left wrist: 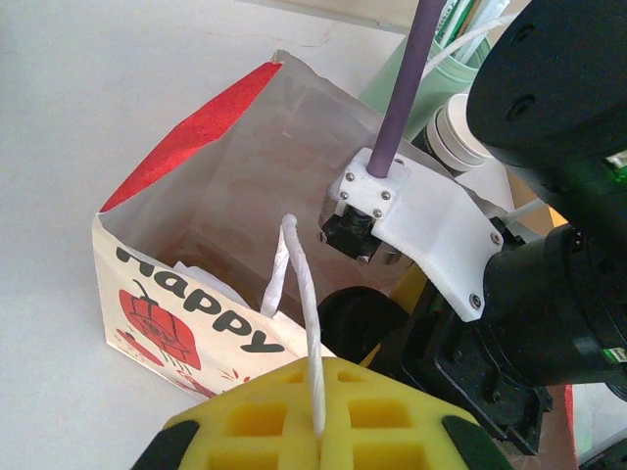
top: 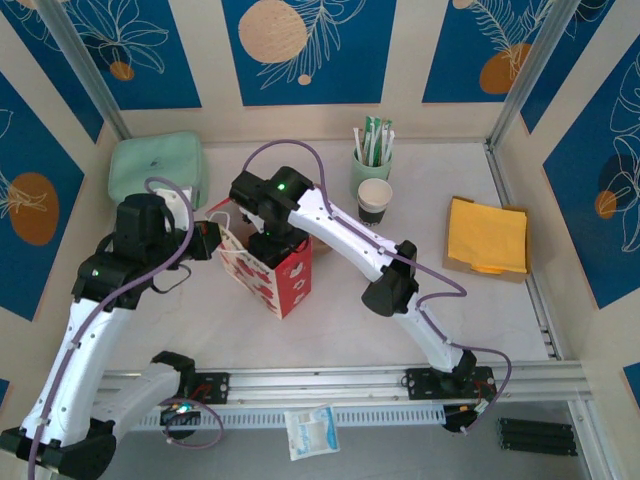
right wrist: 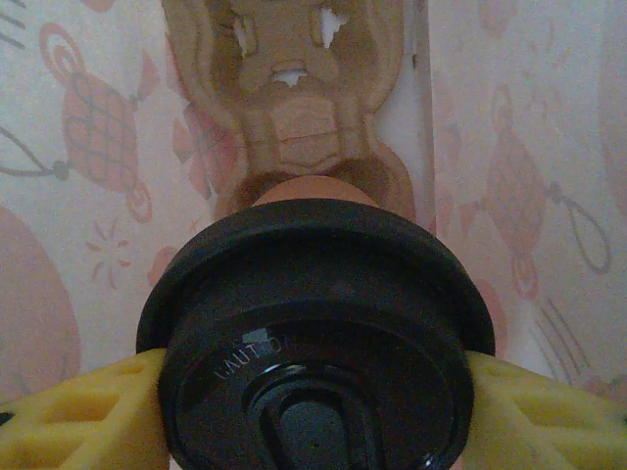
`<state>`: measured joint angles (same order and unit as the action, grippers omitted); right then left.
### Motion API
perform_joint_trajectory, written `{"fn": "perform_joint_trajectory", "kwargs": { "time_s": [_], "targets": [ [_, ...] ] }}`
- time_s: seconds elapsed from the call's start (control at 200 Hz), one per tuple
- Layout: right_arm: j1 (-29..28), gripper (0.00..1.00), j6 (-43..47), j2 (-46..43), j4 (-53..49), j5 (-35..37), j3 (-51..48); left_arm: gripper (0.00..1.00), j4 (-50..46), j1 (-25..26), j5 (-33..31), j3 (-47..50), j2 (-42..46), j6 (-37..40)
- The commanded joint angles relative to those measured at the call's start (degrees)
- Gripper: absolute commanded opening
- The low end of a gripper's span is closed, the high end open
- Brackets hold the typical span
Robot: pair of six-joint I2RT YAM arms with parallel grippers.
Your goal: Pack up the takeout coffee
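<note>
The takeout coffee's round black lid [right wrist: 318, 333] sits between my right gripper's yellow fingers [right wrist: 88, 411], with a bit of tan cup [right wrist: 304, 191] showing beyond it. My right gripper [right wrist: 318, 411] is shut on the cup, inside the red-and-white paper bag [top: 285, 275]; the bag's printed walls surround the cup. From above, my right gripper [top: 268, 240] reaches down into the bag's open mouth. My left gripper [left wrist: 328, 431] is shut on the bag's white twisted handle [left wrist: 304, 284], at the bag's left side [top: 215, 240]. The bag [left wrist: 196, 323] stands upright and open.
A mint-green cup of sticks [top: 372, 160] and a black-sided paper cup [top: 375, 200] stand behind the bag to the right. Yellow napkins [top: 488, 235] lie at the right, a mint-green box [top: 155, 165] at the back left, and a white packet [top: 308, 432] beyond the front rail.
</note>
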<state>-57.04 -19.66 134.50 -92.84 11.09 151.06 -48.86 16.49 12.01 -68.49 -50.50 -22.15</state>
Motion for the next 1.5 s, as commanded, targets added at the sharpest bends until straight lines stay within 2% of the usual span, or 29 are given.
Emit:
{"fn": "perform_joint_trajectory", "kwargs": {
  "time_s": [0.0, 1.495],
  "targets": [
    [-0.7, 0.56, 0.8, -1.8, -7.6, -0.4, 0.2, 0.00, 0.6, -0.6, 0.5, 0.4, -0.2, 0.8],
    [-1.4, 0.56, 2.3, -1.3, -8.6, 0.1, -4.3, 0.00, 0.5, -0.6, 0.8, -1.5, -1.4, 1.7]
  ]
}}
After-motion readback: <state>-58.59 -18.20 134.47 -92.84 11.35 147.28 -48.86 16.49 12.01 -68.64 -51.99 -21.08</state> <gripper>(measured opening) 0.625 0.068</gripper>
